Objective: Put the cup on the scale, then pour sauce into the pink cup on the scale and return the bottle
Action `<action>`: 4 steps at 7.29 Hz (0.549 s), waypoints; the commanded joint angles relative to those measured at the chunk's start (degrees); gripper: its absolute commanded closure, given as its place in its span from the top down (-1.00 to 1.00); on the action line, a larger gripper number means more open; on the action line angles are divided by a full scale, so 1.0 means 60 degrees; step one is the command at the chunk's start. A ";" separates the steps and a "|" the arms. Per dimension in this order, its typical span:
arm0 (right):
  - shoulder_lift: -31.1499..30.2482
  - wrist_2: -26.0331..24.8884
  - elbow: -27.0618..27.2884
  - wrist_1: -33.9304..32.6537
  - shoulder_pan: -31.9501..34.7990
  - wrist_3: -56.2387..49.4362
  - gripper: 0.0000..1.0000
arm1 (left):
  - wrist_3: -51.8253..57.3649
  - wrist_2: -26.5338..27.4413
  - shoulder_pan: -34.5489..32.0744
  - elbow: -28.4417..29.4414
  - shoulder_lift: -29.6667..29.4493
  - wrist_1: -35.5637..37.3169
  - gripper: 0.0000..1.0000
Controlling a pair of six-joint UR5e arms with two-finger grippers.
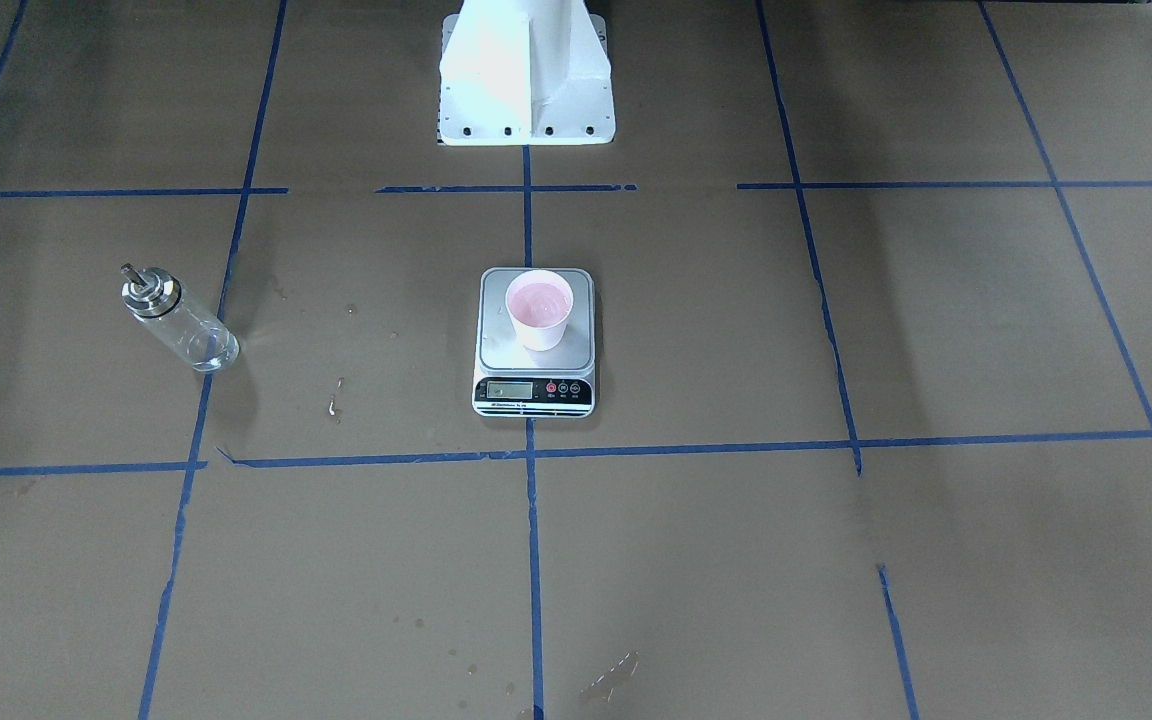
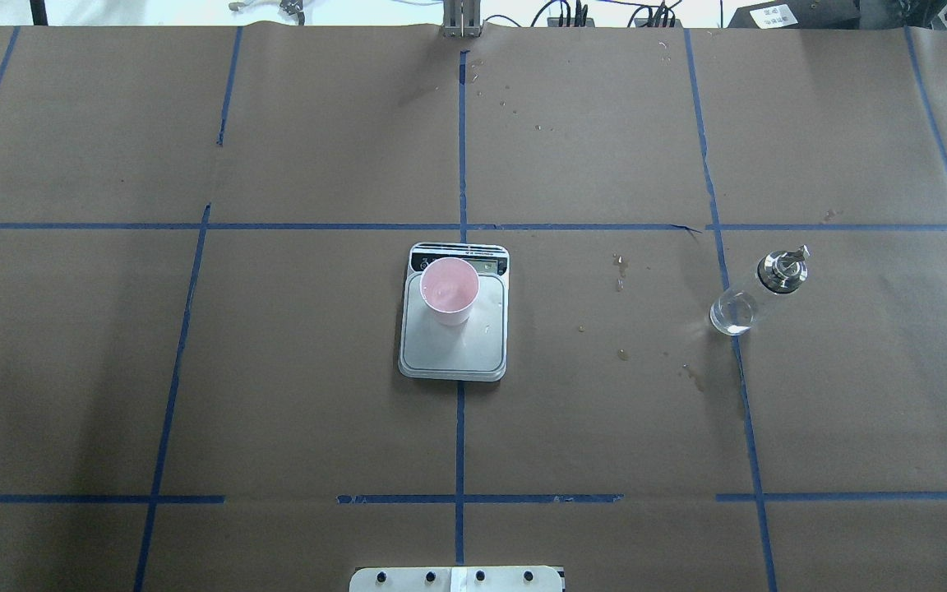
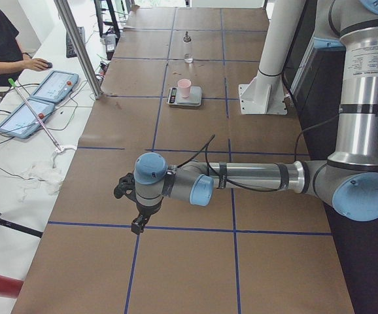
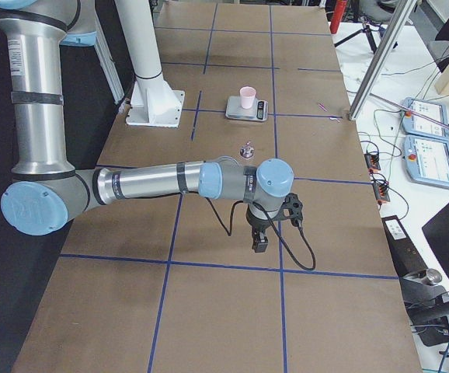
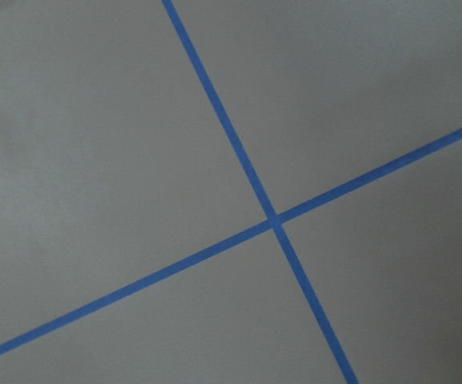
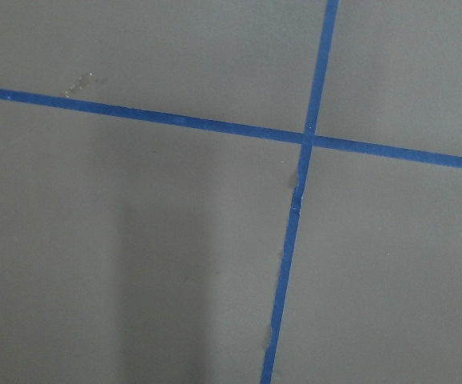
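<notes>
- The cup (image 2: 449, 292) stands upright on the scale (image 2: 453, 349), toward the 12 o'clock end of the platform in my overhead view, next to the display (image 2: 483, 265).
- The scale sits mid-table (image 2: 194, 370), on a blue tape line (image 2: 460, 436).
- The bottle (image 2: 757, 293) stands upright at 3 o'clock from the scale, well apart from it, with clear sauce (image 2: 732, 314) showing through the glass.
- My left gripper (image 3: 138, 226) hangs pointing down over the table's left end, well apart from the scale. I cannot tell whether its fingers (image 3: 137, 227) are released or clenched.
- My right gripper (image 4: 260, 242) hangs pointing down over the right end, well apart from the bottle. I cannot tell the state of its fingers either.
</notes>
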 commanded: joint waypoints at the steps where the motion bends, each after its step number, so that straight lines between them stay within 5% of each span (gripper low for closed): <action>1: -0.0124 -0.0100 -0.0689 0.1356 0.0003 0.0086 1.00 | 0.0000 -0.0005 -0.0001 0.0412 0.0020 0.0063 1.00; 4: -0.0110 -0.0729 -0.1512 0.3353 -0.0143 0.2128 1.00 | -0.0058 -0.0005 -0.0001 0.0341 -0.0009 0.0472 1.00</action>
